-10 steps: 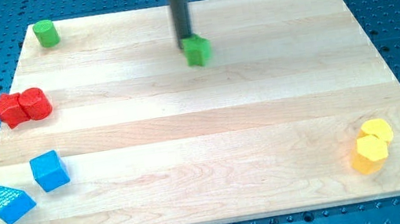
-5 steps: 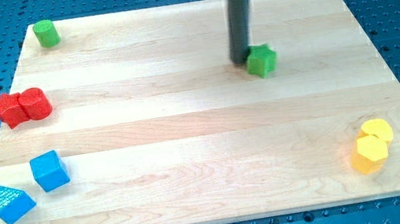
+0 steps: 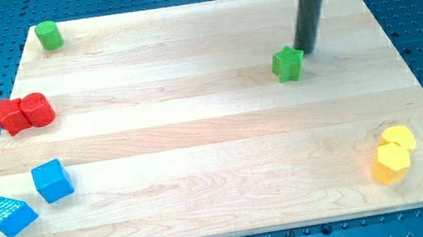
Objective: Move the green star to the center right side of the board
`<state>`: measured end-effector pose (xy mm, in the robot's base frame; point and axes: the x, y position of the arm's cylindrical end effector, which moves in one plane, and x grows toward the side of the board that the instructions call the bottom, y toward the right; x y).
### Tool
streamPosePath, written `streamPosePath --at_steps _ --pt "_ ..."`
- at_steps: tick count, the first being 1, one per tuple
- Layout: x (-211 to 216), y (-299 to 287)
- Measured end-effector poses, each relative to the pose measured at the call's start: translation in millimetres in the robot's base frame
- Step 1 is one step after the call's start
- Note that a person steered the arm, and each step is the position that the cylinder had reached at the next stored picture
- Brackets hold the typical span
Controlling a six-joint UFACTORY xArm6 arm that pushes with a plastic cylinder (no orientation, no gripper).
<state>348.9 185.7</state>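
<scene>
green star [image 3: 288,64] upper-right of centre on board [image 3: 197,137], my tip [image 3: 305,51] touching its upper-right edge, no gripper, nothing held

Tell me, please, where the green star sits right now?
The green star sits right of centre in the board's upper half, with my tip just at its upper right.

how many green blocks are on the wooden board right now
2: a green cylinder at the view's top-left corner, and a green star right of centre, beside my tip. None seem hidden.
</scene>
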Motion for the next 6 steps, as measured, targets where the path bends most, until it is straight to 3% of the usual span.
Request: streamPosePath --at_steps 2,4,5,6 --pt "3.8 -91.0" --pt "44.8 -24.0" --pt "50.9 -86.5" --pt "85.4 -65.7"
